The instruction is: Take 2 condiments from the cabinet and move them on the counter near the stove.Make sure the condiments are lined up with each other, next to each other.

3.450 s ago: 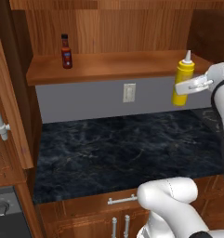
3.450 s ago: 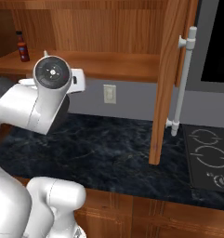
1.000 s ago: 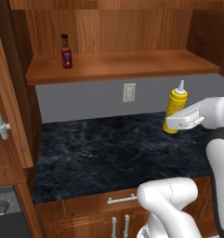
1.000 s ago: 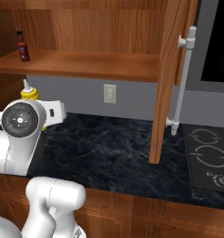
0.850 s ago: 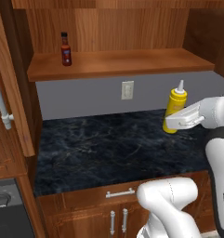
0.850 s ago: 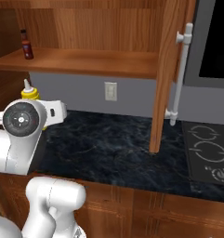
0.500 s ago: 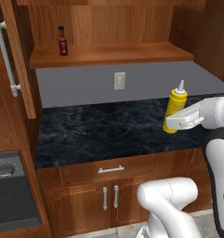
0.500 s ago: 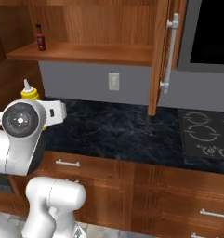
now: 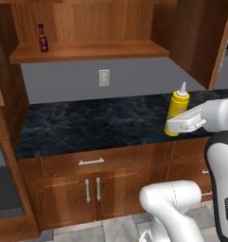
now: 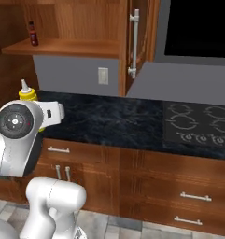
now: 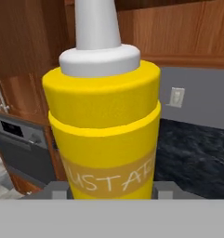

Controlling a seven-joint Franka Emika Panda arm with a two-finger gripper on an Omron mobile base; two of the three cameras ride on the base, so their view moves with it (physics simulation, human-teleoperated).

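A yellow plastic squeeze bottle (image 11: 104, 125) with a white pointed nozzle and the word "MUSTARD" on a tan band stands upright, close in the hand view. The two-finger gripper (image 9: 174, 125) is pinching it low on its body, one finger on each side. In the left base view the same bottle (image 9: 176, 108) is held upright at the end of the white arm, over the right part of the dark blue-black marbled stone counter (image 9: 87, 125); whether its base touches the stone cannot be told. In the right base view its yellow shoulder and nozzle (image 10: 26, 93) rise just behind the arm's round white joint.

Further right in that view, a flat black stove (image 10: 198, 123) with grey ring burners lies set into the counter, well apart from the bottle. A white wall outlet (image 9: 104, 77) sits on the grey wall behind the counter.

Highest and farthest, a short dark red sauce bottle (image 9: 42, 38) with a black cap stands upright at the left end of the plank shelf of the reddish-brown wooden wall cabinet (image 9: 87, 49), whose door (image 10: 135, 44) with its long grey bar handle hangs open.
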